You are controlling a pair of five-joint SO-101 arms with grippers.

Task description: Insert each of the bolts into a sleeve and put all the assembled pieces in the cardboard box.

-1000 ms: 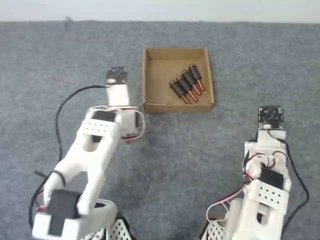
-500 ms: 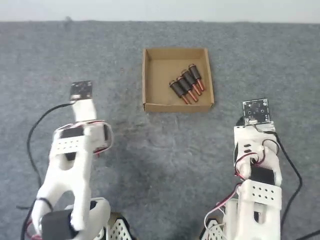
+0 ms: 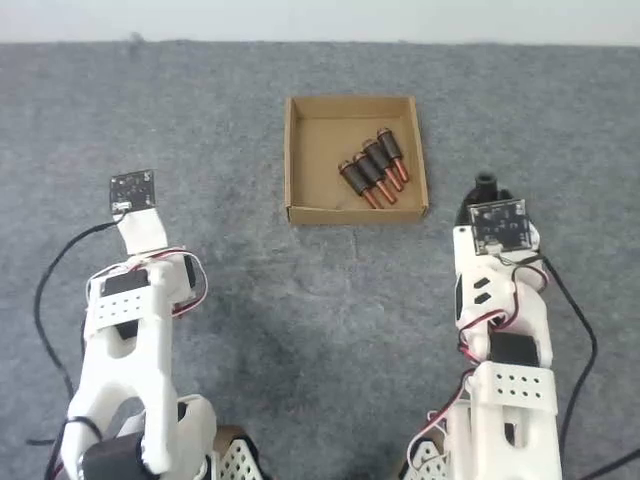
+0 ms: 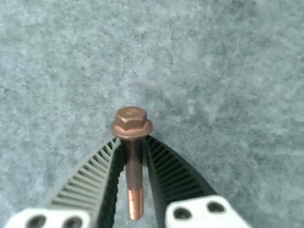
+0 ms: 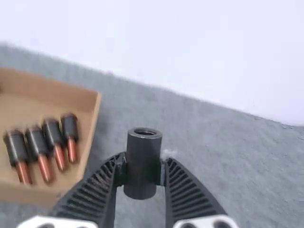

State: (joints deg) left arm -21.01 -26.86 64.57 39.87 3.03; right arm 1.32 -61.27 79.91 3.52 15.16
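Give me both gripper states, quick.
Left gripper: closed, holding a copper bolt by its shank.
Right gripper: closed, holding a black sleeve, open end up.

Grey, carpet-textured table (image 3: 330,320), flat and level: one open cardboard box (image 3: 350,214) sits directly on it, toward the far edge, roughly centred left to right.
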